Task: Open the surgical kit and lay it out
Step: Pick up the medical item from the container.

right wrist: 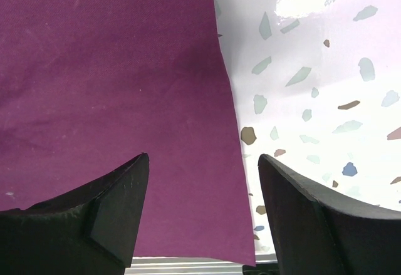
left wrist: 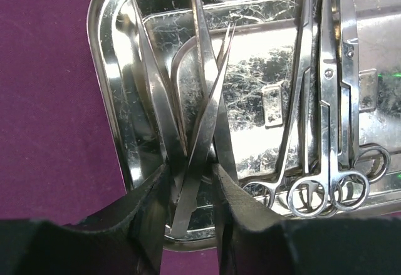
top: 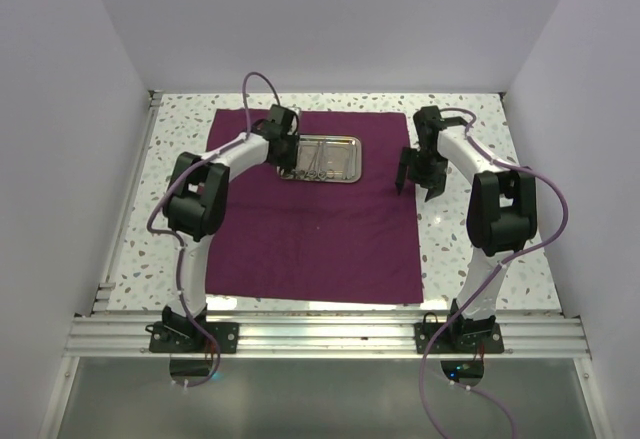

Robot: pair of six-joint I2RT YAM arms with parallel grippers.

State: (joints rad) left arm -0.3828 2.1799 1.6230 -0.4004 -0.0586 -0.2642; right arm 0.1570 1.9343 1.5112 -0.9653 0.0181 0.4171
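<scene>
The dark purple cloth (top: pixel 310 239) lies spread flat on the table. The steel tray (top: pixel 355 145) sits on its far middle part. In the left wrist view the tray (left wrist: pixel 105 68) holds several crossed tweezers (left wrist: pixel 203 99) on its left and ring-handled scissors and forceps (left wrist: pixel 326 131) on its right. My left gripper (top: pixel 289 167) is down in the tray's left end; in the left wrist view the gripper (left wrist: pixel 191 175) is closing around the near ends of the tweezers. My right gripper (top: pixel 420 184) is open and empty above the cloth's right edge (right wrist: pixel 229 112).
The speckled white table (right wrist: pixel 313 99) shows to the right of the cloth (right wrist: pixel 113 68). White walls enclose the table on three sides. A metal rail (top: pixel 320 334) runs along the near edge by the arm bases.
</scene>
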